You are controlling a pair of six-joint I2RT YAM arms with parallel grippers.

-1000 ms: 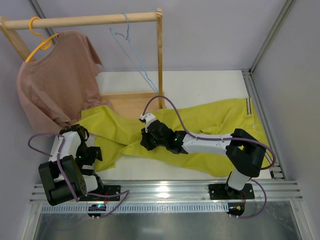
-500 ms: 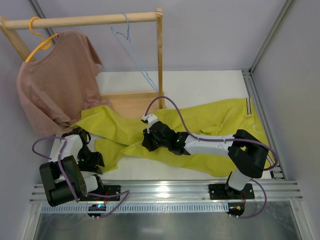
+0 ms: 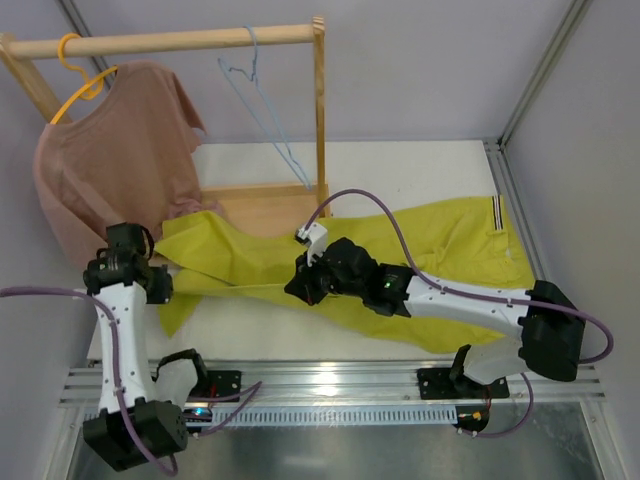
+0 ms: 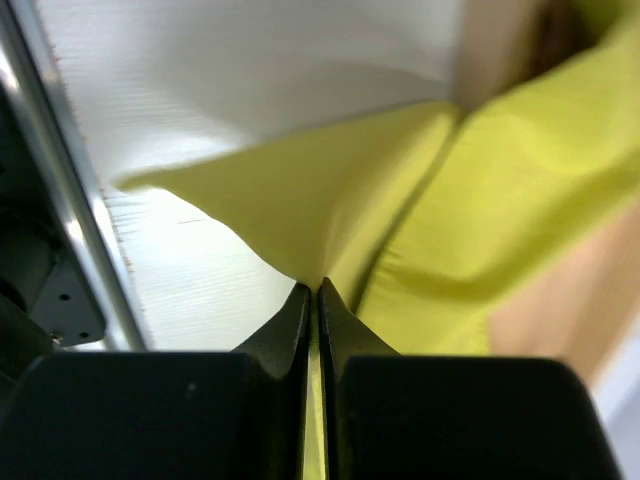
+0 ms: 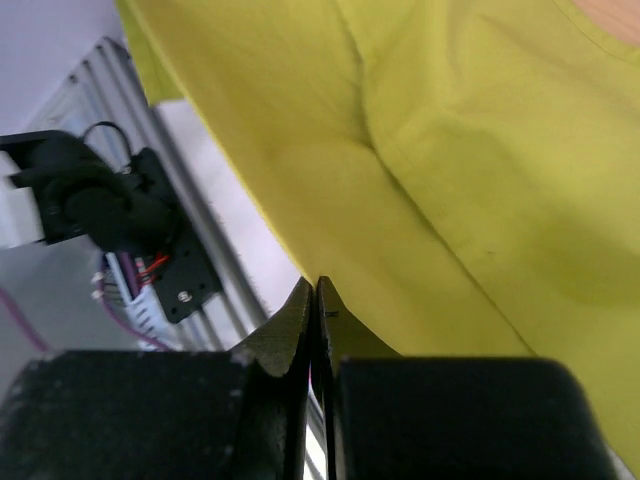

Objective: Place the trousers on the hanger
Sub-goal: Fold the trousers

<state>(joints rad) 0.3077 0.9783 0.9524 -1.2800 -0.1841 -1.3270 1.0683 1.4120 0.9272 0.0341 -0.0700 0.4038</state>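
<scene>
The yellow-green trousers lie spread across the table, with the striped waistband at the right and the legs running left. My left gripper is shut on a leg end and holds it off the table; in the left wrist view the cloth is pinched at the gripper. My right gripper is shut on the trousers' near edge at mid-length; in the right wrist view the cloth meets the gripper. The light-blue hanger hangs from the wooden rail, apart from both grippers.
A dusty-pink T-shirt hangs on a yellow hanger at the left of the wooden rail. The rack's post and wooden base stand just behind the trousers. A metal rail runs along the near edge; walls close both sides.
My left gripper has shut on the leg end and risen up and to the left, pulling the leg taut. The right arm has stretched slightly rightward, still shut on the cloth.
</scene>
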